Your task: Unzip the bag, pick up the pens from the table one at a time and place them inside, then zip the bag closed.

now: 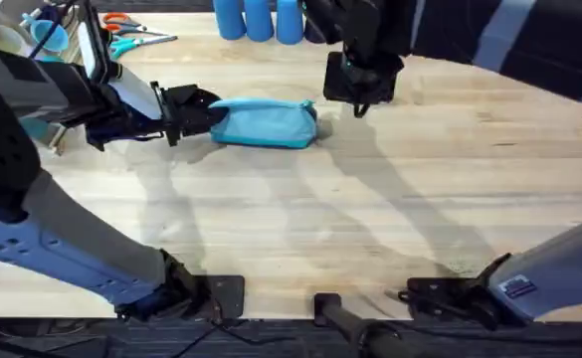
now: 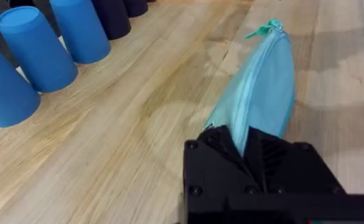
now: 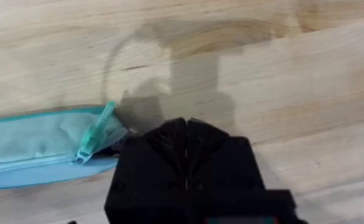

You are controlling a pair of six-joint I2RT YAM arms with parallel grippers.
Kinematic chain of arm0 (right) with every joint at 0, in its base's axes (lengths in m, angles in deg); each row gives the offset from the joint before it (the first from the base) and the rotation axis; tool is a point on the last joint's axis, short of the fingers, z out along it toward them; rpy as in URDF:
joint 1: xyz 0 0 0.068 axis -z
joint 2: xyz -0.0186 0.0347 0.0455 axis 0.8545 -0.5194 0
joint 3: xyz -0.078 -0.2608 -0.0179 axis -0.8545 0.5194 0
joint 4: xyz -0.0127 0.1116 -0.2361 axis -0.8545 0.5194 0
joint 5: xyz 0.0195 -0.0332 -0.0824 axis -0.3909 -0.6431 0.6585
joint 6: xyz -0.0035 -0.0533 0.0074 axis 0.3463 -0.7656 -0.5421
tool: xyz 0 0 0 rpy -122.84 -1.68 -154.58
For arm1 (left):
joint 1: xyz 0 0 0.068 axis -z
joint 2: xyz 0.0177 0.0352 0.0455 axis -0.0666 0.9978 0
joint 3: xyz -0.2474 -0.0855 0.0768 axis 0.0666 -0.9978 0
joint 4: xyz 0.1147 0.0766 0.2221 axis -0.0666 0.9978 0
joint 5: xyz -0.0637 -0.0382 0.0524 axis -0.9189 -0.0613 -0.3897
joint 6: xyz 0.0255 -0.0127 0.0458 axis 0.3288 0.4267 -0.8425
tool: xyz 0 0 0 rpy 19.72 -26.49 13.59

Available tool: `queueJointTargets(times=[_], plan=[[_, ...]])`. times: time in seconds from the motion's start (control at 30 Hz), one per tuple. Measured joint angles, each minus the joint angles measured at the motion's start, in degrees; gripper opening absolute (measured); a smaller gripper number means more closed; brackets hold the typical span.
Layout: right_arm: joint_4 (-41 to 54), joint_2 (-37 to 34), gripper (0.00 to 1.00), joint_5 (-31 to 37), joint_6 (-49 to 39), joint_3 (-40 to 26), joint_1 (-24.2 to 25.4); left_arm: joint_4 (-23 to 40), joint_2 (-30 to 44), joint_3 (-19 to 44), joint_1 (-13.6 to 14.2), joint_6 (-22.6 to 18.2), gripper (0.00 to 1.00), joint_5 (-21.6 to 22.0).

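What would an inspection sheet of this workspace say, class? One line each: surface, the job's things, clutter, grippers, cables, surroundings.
Surface: light wooden table.
Job's things: light blue pouch, zipper closed, pull at the end nearest the right gripper; pens: nothing seen.
Clutter: blue cups, scissors.
Grippers: left gripper shut on the pouch's end; right gripper shut, beside the pull.
Cables: black ones near the arm bases.
Surroundings: dark background.

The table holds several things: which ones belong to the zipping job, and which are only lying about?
For the job:
- the bag, zipper closed, its end pinched by the left gripper
- the zipper pull, beside the right gripper

Lying about:
- blue cups
- dark cups
- scissors
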Motion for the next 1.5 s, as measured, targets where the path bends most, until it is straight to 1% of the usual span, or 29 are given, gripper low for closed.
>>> queueJointTargets(times=[0.27,0.43,0.47,0.5,0.67,0.7,0.8,1.03,1.4,1.43,1.47,1.5], plan=[[0.02,0.67,0.029,0.00,0.00,0.00,0.00,-0.01,0.00,0.00,0.00,0.00,0.042,0.00],[-0.03,5.01,0.032,0.02,0.02,0.00,0.00,0.01,0.01,0.00,0.00,0.00,0.042,0.00],[-0.10,5.83,0.077,0.02,0.20,0.00,0.00,-0.01,0.00,0.00,0.00,0.00,0.042,0.00],[-0.26,6.67,0.233,0.04,0.15,0.00,0.00,0.01,0.00,0.00,0.00,0.00,0.042,0.00],[-0.41,9.18,0.927,0.02,0.11,0.00,0.00,0.00,0.00,0.00,0.00,0.00,0.042,0.01],[-0.39,9.56,0.977,0.02,-0.01,0.00,0.00,0.00,0.00,0.00,0.00,0.00,0.042,0.00],[-0.48,11.04,0.996,0.00,0.00,0.00,0.00,0.00,0.01,0.00,0.00,0.00,0.042,0.00],[-1.89,15.12,0.997,0.02,0.00,0.00,0.00,-0.01,0.00,0.00,0.00,0.00,0.042,0.00],[-2.25,15.47,0.996,0.02,0.00,0.00,0.00,-0.01,0.00,0.00,0.00,0.00,0.043,0.00],[-2.30,15.47,0.996,0.02,0.00,0.00,0.00,-0.02,0.00,0.00,0.00,-0.01,0.085,0.00],[-2.38,15.47,0.996,0.02,0.00,0.00,0.00,-0.18,0.00,0.00,-0.07,-0.08,0.199,-0.01],[-2.38,15.47,0.996,0.02,0.00,0.00,0.00,-0.25,0.00,0.00,-0.20,0.04,0.339,-0.04]])
